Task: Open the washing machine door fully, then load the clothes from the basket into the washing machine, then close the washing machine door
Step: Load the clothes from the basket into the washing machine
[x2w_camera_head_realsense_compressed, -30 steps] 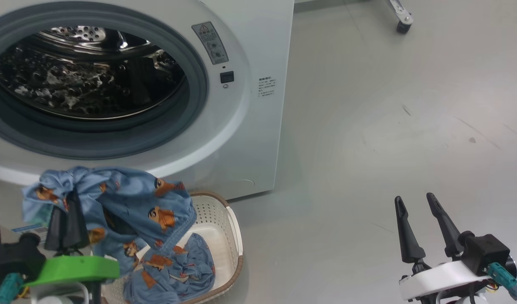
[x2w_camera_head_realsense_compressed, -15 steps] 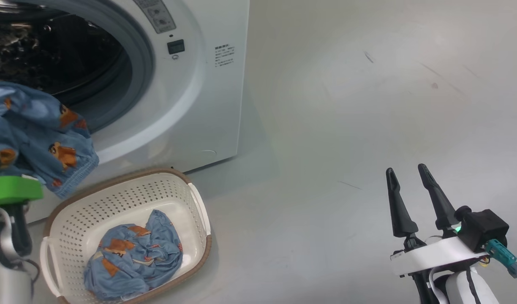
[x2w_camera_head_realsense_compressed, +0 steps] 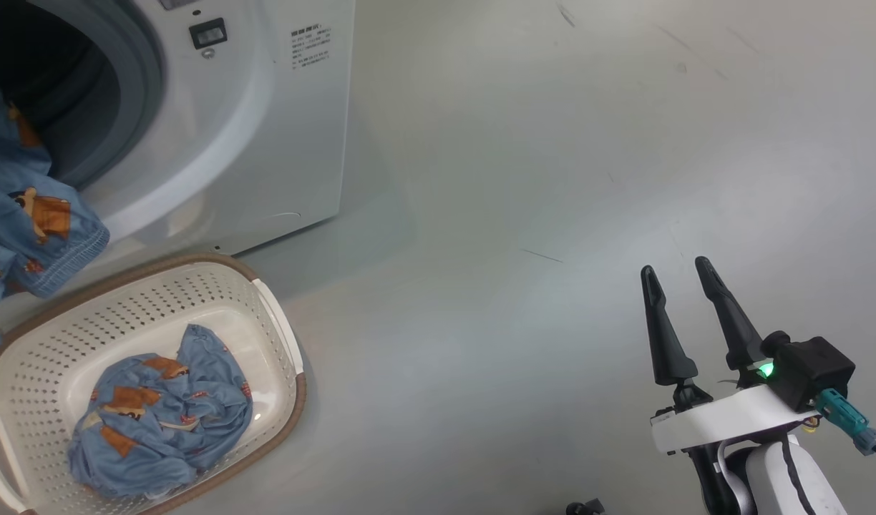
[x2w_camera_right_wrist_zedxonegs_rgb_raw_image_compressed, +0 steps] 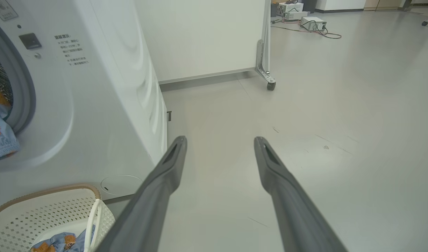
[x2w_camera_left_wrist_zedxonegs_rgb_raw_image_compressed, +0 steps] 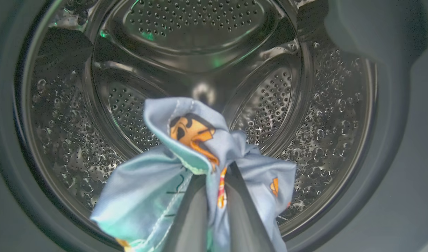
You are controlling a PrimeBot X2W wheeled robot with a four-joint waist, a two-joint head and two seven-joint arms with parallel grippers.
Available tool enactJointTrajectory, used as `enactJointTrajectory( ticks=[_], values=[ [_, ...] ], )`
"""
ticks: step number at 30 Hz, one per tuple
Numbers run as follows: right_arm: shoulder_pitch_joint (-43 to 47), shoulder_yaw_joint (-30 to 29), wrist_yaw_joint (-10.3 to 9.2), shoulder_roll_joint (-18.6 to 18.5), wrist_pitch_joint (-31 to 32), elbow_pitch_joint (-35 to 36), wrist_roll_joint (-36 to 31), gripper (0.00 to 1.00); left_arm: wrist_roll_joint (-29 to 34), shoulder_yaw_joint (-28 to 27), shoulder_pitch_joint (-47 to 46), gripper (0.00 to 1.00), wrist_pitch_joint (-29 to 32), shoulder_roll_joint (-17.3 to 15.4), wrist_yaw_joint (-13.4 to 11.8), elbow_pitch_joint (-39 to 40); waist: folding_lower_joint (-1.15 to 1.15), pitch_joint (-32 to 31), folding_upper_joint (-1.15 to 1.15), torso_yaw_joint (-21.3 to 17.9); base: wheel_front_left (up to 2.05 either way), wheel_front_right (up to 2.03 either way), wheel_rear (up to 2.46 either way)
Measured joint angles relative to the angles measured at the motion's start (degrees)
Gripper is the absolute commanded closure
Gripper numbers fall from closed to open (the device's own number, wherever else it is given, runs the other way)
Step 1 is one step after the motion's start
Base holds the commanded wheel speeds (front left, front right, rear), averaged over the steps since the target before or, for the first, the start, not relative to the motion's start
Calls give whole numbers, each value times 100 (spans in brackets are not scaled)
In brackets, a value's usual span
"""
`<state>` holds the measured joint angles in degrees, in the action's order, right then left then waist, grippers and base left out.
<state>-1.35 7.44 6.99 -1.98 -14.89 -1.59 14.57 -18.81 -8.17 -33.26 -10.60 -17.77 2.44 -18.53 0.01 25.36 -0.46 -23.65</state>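
**Left gripper pinched on a garment, right gripper spread wide.**

In the left wrist view the left gripper (x2w_camera_left_wrist_zedxonegs_rgb_raw_image_compressed: 215,173) has its 2 dark fingers (x2w_camera_left_wrist_zedxonegs_rgb_raw_image_compressed: 189,217) rising from 6 o'clock toward 12. They converge until they almost touch, with a fold of the garment (x2w_camera_left_wrist_zedxonegs_rgb_raw_image_compressed: 147,196) squeezed between them and draped over both tips. In the head view the right gripper (x2w_camera_head_realsense_compressed: 674,266) sits at 4 o'clock, its 2 fingers (x2w_camera_head_realsense_compressed: 663,343) aimed near 11 o'clock, tips apart, holding nothing. They spring from a white wrist plate (x2w_camera_head_realsense_compressed: 724,422). A black camera block (x2w_camera_head_realsense_compressed: 814,368) with a green lamp (x2w_camera_head_realsense_compressed: 766,370) sits at the plate's 2 o'clock, and the pale forearm (x2w_camera_head_realsense_compressed: 803,479) drops toward 6. In the right wrist view the right gripper (x2w_camera_right_wrist_zedxonegs_rgb_raw_image_compressed: 220,138) shows the same wide gap.
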Motion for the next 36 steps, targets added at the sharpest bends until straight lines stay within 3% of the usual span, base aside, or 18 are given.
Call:
enactJointTrajectory(
  ticks=[21,29,36],
  values=[
    [-99,231,1,10,0,113,-5,0,27,-94,-2099,100,202,-715,8,-769,1,1244,0,-284,0,0,0],
    [-296,297,1,14,0,151,2,0,-4,-132,-2964,100,-26,-723,64,-983,0,1584,0,-331,0,0,0],
    [-296,394,-2,14,0,109,56,0,85,33,-3189,100,-2,-738,64,-1573,0,1606,0,-383,0,0,0]
  ],
)
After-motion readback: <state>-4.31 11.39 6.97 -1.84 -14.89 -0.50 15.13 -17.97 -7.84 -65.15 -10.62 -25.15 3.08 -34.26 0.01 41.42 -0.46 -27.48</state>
